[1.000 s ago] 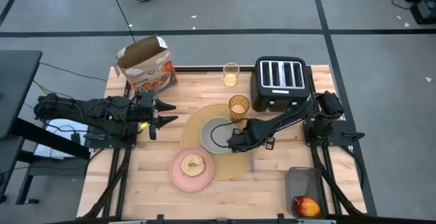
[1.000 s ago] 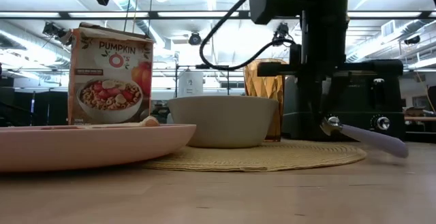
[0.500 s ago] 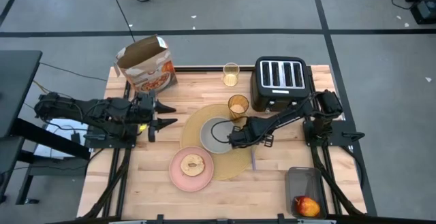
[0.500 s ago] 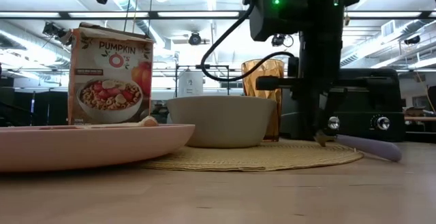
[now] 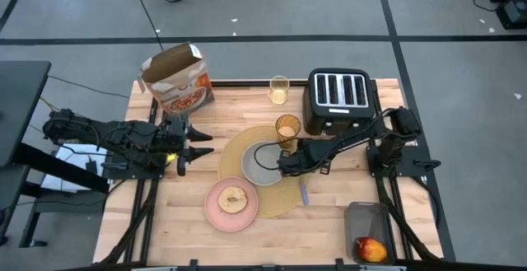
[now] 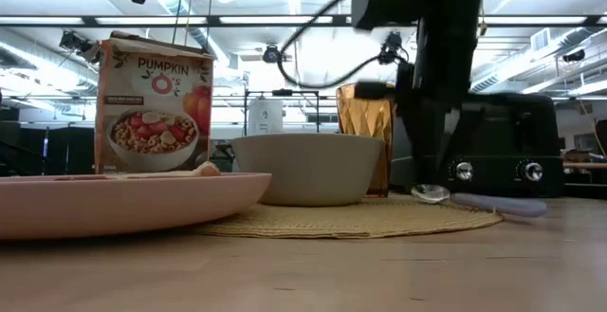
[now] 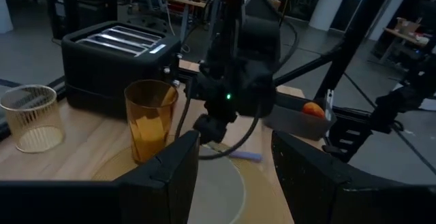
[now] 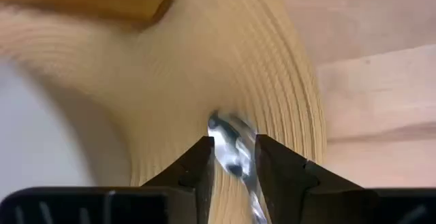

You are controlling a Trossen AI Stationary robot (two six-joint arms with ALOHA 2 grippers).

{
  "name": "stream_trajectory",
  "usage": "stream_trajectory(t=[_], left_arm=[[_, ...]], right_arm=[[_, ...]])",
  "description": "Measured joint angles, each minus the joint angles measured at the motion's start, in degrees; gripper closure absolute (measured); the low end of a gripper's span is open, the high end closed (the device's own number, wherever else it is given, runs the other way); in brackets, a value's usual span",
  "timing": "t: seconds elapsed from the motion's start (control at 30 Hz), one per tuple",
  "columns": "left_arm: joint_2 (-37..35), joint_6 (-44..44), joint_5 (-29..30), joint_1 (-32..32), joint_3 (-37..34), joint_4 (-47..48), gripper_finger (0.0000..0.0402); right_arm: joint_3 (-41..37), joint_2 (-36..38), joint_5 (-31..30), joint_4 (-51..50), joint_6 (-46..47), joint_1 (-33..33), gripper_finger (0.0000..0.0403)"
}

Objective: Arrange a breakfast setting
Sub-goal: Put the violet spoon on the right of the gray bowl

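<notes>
The right tool [image 5: 284,165] hangs over the round tan placemat [image 5: 290,198], beside the grey bowl [image 5: 260,165], its fingers [image 8: 197,166] slightly apart on either side of the metal neck of the blue-handled spoon [image 6: 474,199]; whether they touch it cannot be told. The spoon lies flat, bowl end on the mat's edge and handle on the wooden desk [image 5: 329,221]. An amber tumbler [image 5: 287,128] stands on the mat's far rim, in front of the black toaster [image 5: 338,99]. The pink plate [image 5: 216,213] carrying a bagel half [image 5: 235,200] overlaps the mat's near side. A red apple [image 5: 369,248] sits in a dark tray [image 5: 362,219] at the desk's near right corner. The left tool [image 5: 200,139] waits above the desk's left side, fingers spread and empty, near the orange cereal box [image 5: 177,79].
</notes>
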State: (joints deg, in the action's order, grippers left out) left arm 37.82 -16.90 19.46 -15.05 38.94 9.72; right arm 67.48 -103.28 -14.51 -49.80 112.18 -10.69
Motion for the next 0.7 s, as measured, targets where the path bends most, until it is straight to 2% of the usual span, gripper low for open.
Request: stream_trajectory(t=[0.13, 0.23, 0.33, 0.47, 0.57, 0.7], left_arm=[[0.0, -0.5, 0.1, -0.6, 0.0, 0.0, 0.0210], [0.0, -0.5, 0.8, -0.7, 0.0, 0.0, 0.0210], [0.0, -0.5, 0.9, -0.7, 0.0, 0.0, 0.0210], [0.0, -0.5, 0.9, -0.7, 0.0, -0.1, 0.0210], [0.0, -0.4, 0.9, -0.7, 0.0, -0.3, 0.0210], [0.0, -0.4, 0.9, -0.7, 0.0, -0.4, 0.0210]], right_arm=[[0.0, 3.0, 3.7, 0.5, -11.7, -2.6, 0.0282], [0.0, 3.0, 9.1, 0.7, -19.9, -4.5, 0.0283], [-0.5, 1.6, 12.0, 1.7, -25.3, -5.1, 0.0282], [-3.9, 1.2, 14.3, 9.5, -27.4, -2.9, 0.0261], [-6.2, 1.2, 15.2, 10.5, -26.1, -1.2, 0.0242], [-8.3, 1.2, 16.6, 14.2, -26.7, -0.3, 0.0238]])
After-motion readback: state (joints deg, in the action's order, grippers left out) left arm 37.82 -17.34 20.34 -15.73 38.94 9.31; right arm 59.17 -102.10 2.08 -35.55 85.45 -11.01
